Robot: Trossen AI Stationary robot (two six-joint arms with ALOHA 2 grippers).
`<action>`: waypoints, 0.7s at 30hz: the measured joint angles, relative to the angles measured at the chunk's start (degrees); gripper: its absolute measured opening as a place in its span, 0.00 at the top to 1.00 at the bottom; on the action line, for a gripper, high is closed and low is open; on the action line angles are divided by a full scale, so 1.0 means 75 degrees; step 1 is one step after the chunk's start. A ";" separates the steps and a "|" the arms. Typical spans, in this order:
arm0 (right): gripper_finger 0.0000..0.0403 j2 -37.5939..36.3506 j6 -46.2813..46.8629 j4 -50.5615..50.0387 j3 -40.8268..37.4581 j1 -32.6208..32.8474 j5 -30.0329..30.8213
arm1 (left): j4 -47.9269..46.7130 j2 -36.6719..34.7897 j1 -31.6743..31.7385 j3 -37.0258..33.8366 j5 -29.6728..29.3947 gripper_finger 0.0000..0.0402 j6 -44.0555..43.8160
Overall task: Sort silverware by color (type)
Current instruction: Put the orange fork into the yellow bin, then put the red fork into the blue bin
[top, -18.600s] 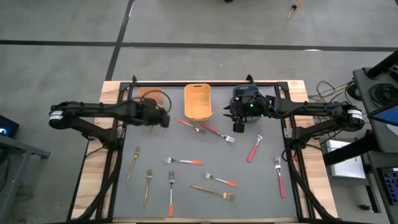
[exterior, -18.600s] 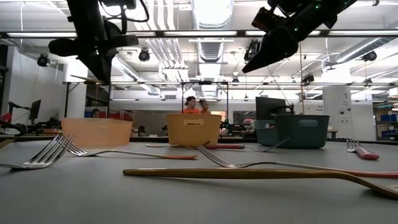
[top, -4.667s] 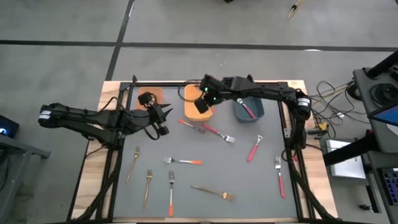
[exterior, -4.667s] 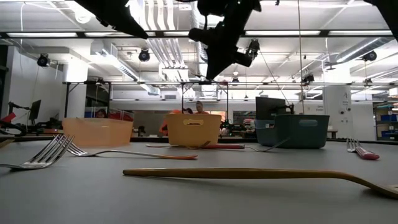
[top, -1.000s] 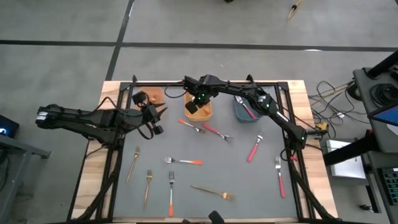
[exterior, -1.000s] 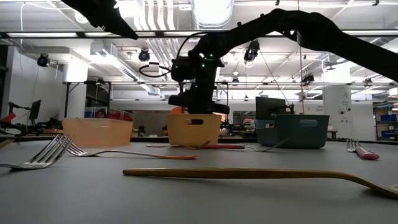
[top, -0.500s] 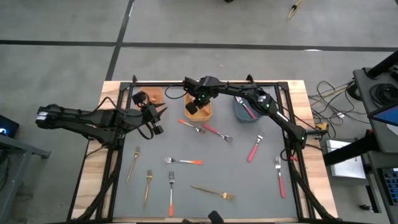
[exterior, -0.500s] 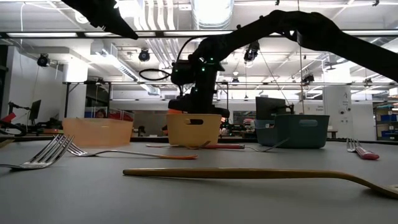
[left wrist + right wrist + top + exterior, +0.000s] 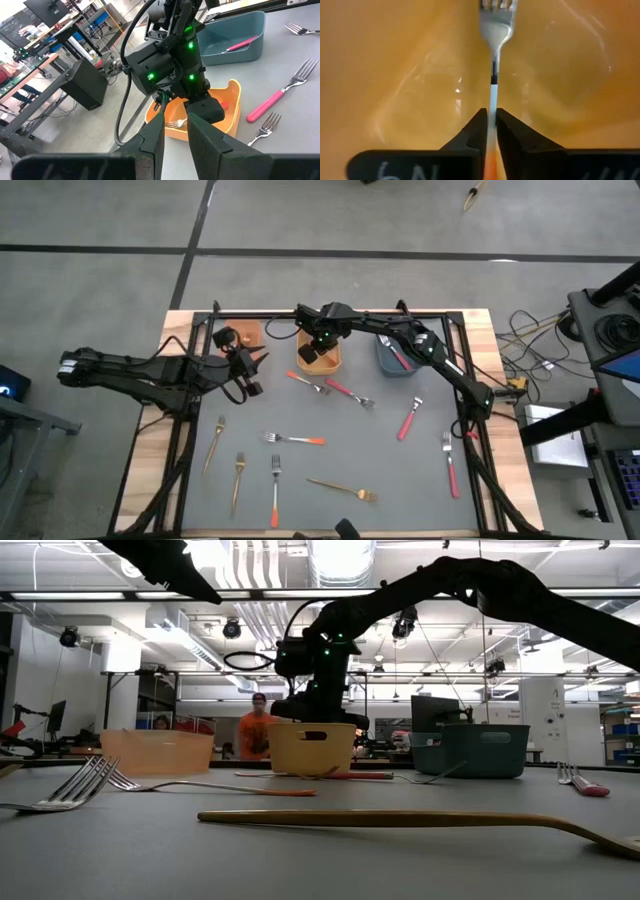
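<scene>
My right gripper (image 9: pixel 318 346) reaches down into the middle orange bin (image 9: pixel 330 330), shut on an orange-handled fork (image 9: pixel 496 30). My left gripper (image 9: pixel 258 372) hovers open over the table's left side, between the peach bin (image 9: pixel 246 330) and the loose forks, with nothing between its fingers (image 9: pixel 175 116). On the grey mat lie gold forks (image 9: pixel 215 442), orange-handled forks (image 9: pixel 297 440) and pink-handled forks (image 9: pixel 407 422), all flat on their sides. The blue-grey bin (image 9: pixel 412 362) holds a pink-handled fork (image 9: pixel 240 44). My right gripper pinches the fork's handle (image 9: pixel 493 102) between its two fingers, just behind the silver neck. The fingers come from above, slanting down into the bin, and lie along the fork. The tines (image 9: pixel 497 5) point away past the fingertips, low over the bin's floor (image 9: pixel 395 75).
Three bins stand in a row at the mat's far edge. A dark frame rail (image 9: pixel 330 312) runs behind them. The right arm (image 9: pixel 440 360) stretches across the blue-grey bin. A person in orange (image 9: pixel 252 735) stands beyond the table. Open mat lies between the scattered forks.
My right gripper's wrist has turned and come down into the middle bin. A person in orange has moved left in the low view behind the bins.
</scene>
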 joint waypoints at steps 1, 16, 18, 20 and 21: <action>0.88 0.0000 0.0057 0.0004 0.0000 0.0000 0.0000 | 0.0000 0.0000 0.0000 0.0000 0.0003 0.84 0.0000; 0.67 -0.0374 -0.0192 -0.0295 0.0338 0.0043 -0.0060 | -0.0003 0.0002 0.0000 0.0000 0.0000 0.84 0.0000; 0.67 -0.0621 -0.0450 -0.0436 0.0347 0.0125 -0.0050 | -0.0003 0.0003 -0.0002 0.0000 0.0003 0.84 0.0000; 0.69 -0.0871 -0.0727 -0.0598 0.0337 0.0259 0.0044 | -0.0003 0.0003 0.0000 0.0000 0.0003 0.84 -0.0025; 0.69 -0.0997 -0.0879 -0.0626 0.0322 0.0345 0.0054 | -0.0003 0.0003 0.0000 0.0000 0.0001 0.84 -0.0054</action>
